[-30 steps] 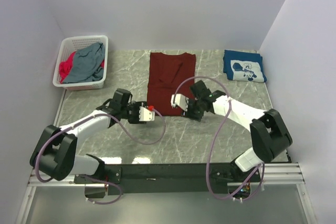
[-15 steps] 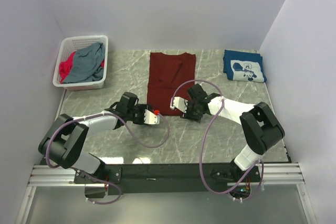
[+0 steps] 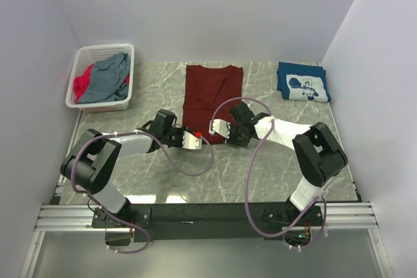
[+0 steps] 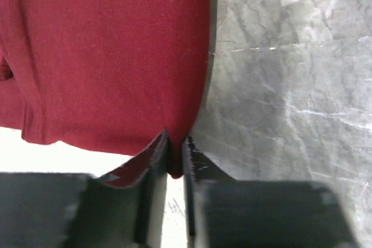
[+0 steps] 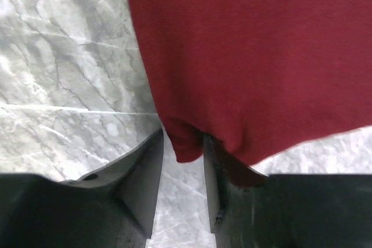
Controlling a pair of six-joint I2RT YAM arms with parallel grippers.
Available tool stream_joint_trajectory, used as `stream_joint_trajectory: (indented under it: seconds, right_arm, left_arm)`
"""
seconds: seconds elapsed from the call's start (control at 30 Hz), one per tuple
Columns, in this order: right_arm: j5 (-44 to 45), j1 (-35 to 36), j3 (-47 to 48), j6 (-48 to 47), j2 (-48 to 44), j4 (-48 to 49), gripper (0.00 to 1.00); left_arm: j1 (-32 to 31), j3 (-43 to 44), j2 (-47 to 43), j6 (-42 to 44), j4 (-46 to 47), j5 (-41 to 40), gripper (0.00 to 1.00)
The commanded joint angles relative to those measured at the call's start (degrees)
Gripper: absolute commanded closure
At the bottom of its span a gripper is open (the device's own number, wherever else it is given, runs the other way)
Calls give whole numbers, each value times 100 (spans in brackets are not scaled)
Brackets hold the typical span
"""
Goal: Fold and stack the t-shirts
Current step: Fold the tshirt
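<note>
The maroon t-shirt lies flat as a long rectangle in the middle of the table. My left gripper is at its near left corner. In the left wrist view the left gripper is shut on the hem of the maroon t-shirt. My right gripper is at the near right corner. In the right wrist view the right gripper stands narrowly open around a hem corner of the maroon t-shirt, with a gap on one side. A folded navy t-shirt with a white print lies at the back right.
A white lattice basket at the back left holds a grey-blue shirt and a pink shirt. Grey marble table runs to walls on the left, back and right. Purple cables loop near both arms.
Both grippers have moved inward to the near hem of the maroon t-shirt. The left one slid right and now pinches the corner. The right one shifted slightly left.
</note>
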Motion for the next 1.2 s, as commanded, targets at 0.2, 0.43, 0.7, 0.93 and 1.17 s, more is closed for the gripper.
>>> stream_joint_trajectory:
  seconds: [0.2, 0.43, 0.7, 0.93, 1.17]
  right_arm:
    - [-64, 29, 52, -31, -196, -215, 99]
    - [-372, -58, 360, 277, -775, -725, 100]
    - [-513, -278, 852, 453, -1242, -1454, 100]
    - [-574, -147, 239, 759, -1979, -1850, 100]
    - [-926, 600, -571, 1323, -3184, -2658, 100]
  left_arm:
    - [30, 178, -340, 93, -923, 320, 99]
    - [65, 459, -798, -294, -1573, 479, 99]
    - [127, 837, -1342, -206, -2452, 593, 99]
    - [-295, 793, -1764, -3, -3820, 400, 99]
    - [-1121, 828, -2634, -302, -5499, 698, 99]
